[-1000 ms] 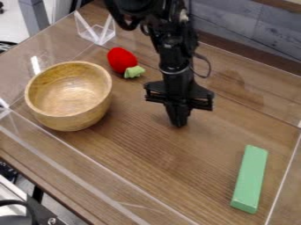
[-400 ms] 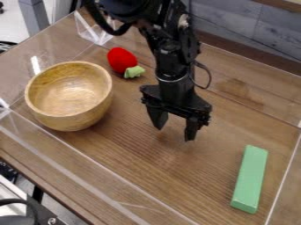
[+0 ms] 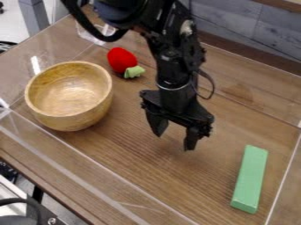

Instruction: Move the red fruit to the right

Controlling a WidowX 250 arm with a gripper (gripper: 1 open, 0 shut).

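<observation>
The red fruit (image 3: 121, 60), a small strawberry with a green leafy cap, lies on the wooden table just behind and right of the wooden bowl (image 3: 69, 94). My gripper (image 3: 174, 134) hangs from the black arm near the table's middle, pointing down. It stands to the right of and nearer the front than the fruit, well apart from it. Both fingers are spread wide with nothing between them.
A long flat green block (image 3: 249, 177) lies at the front right. A low clear wall (image 3: 129, 206) rims the table's front and left sides. A clear plastic piece (image 3: 97, 30) stands at the back left, behind the fruit.
The gripper was shut a second ago and has opened wide. It has also shifted a little toward the front of the table. The fruit, bowl and block have not moved.
</observation>
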